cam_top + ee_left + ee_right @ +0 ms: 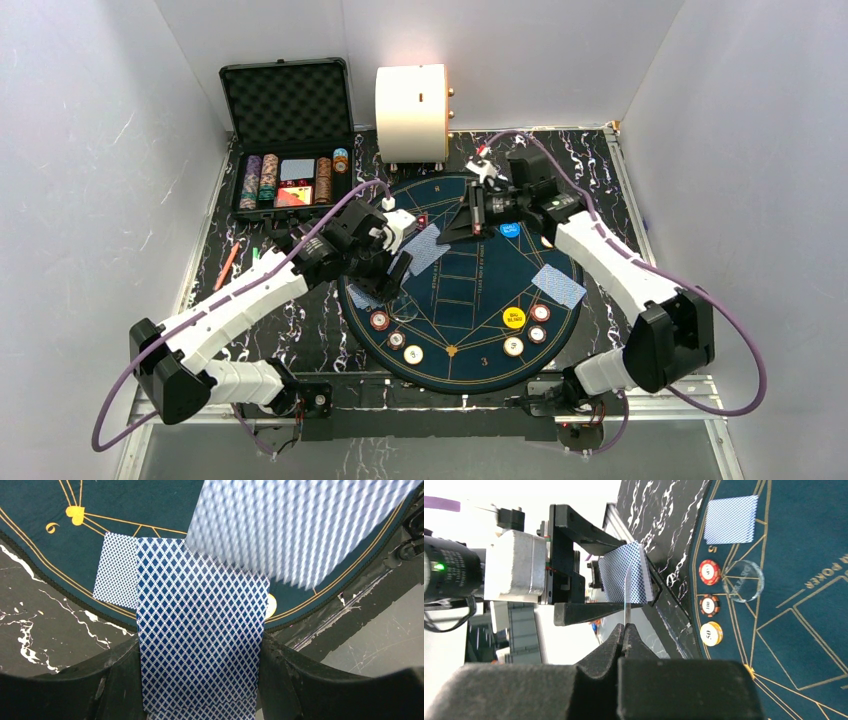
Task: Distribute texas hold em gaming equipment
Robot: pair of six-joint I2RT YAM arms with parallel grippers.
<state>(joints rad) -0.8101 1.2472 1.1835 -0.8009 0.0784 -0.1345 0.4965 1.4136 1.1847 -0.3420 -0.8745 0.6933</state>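
My left gripper (200, 655) is shut on a deck of blue-backed playing cards (200, 625), which it holds over the left rim of the round green poker mat (470, 290). My right gripper (626, 630) is shut on a single card (626, 597), seen edge-on in front of the deck (621, 575). In the left wrist view that card (295, 525) is blurred above the deck. Dealt cards lie on the mat at the left (116, 570) and right (558, 285). Red-and-white and cream chips (397, 339) (537, 334), a yellow button (513, 318) and a blue button (510, 229) rest on the mat.
An open black foam-lined case (290, 100) with chip rows stands at the back left. A big cream cylinder (412, 110) stands behind the mat. A clear disc (744, 575) lies by the left chips. An orange pen (227, 265) lies on the marbled table at the left.
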